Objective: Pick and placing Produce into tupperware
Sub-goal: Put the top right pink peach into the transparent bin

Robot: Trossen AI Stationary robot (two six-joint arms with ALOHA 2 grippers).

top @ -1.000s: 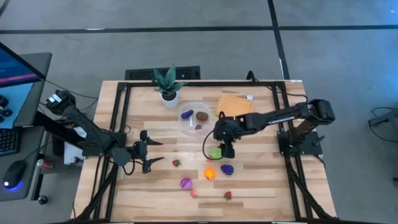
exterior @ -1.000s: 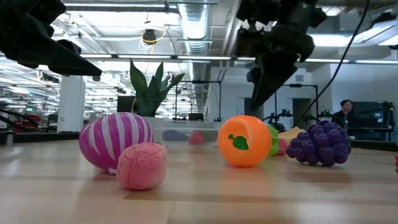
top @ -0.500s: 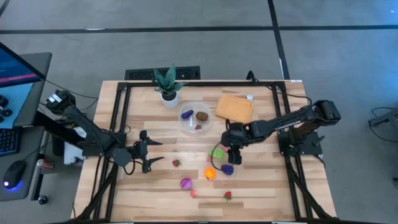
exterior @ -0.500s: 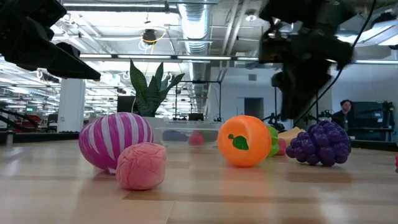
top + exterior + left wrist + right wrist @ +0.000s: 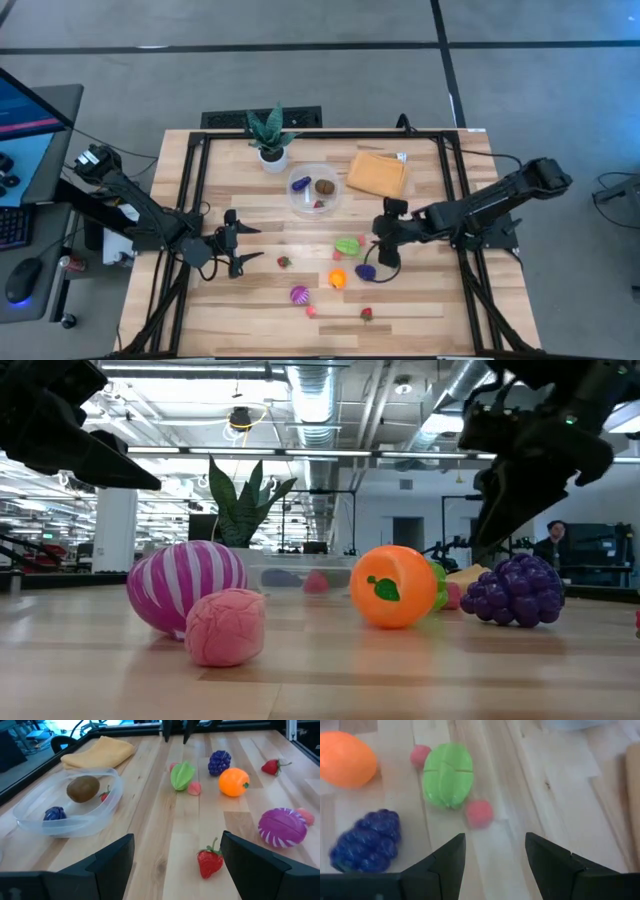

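Note:
The clear round tupperware stands at the far middle of the table and holds a purple piece, a brown one and a small red one. Loose produce lies on the wood: a green piece, purple grapes, an orange, a purple striped piece and strawberries. My right gripper is open and empty, above the table just right of the green piece and grapes. My left gripper is open and empty at the table's left.
A potted plant stands at the far edge left of the tub. A folded orange cloth lies right of the tub. Small pink pieces lie among the produce. Black frame rails run along the table's edges.
My right gripper has gone from over the green piece toward the table's right and near edges, staying above the wood and empty. The produce and the tub lie as before.

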